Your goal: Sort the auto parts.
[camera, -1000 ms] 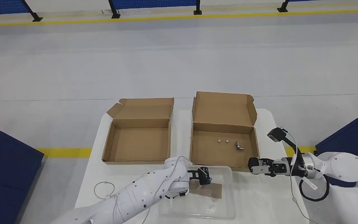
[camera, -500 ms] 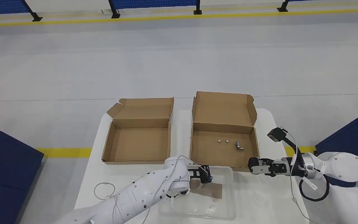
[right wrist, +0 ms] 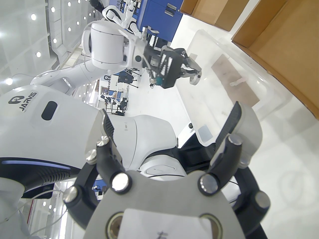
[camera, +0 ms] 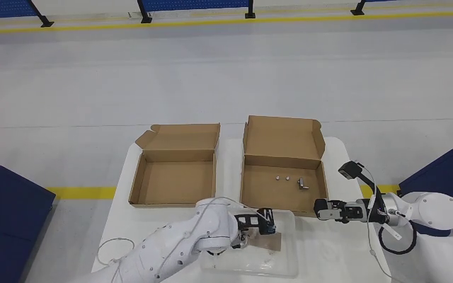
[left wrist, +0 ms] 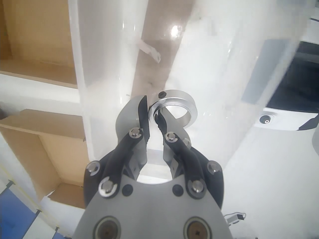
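1. Metal ring (left wrist: 192, 112), a small set screw in its band: pinched by the wall in the left end effector (left wrist: 152, 111), one finger inside the bore and the other outside, jaws narrow around that wall. Held over the clear bin (camera: 291, 244), apparently off its floor.
2. No long axis to speak of on a round part. Bore turned roughly toward the wrist camera, ring just ahead of the fingertips.
3. Key relation for the coming move, as a judgement: right cardboard box (camera: 269, 194) just beyond the bin's far rim, almost straight ahead of the ring. Left cardboard box (camera: 172, 180) farther off, toward the robot's left. Left arm plainly the nearer one, being the carrier.
4. In the way: the bin's far wall, then the box's front wall. Probably calls for a lift before any crossing.
5. Already in the right box: two small round pieces (camera: 282, 177) and a small bent metal piece (camera: 303, 184). Cannot tell from here which box suits the ring.
6. Also in the bin: a brown cardboard sheet (left wrist: 169, 13) with a small pale clip (left wrist: 149, 50) on it.
7. Right end effector (right wrist: 170, 111): spread wide, holding nothing, over the tabletop (camera: 325, 247) beside the right box's near corner and the bin's end. A possible crowding point should the ring go down at that corner.
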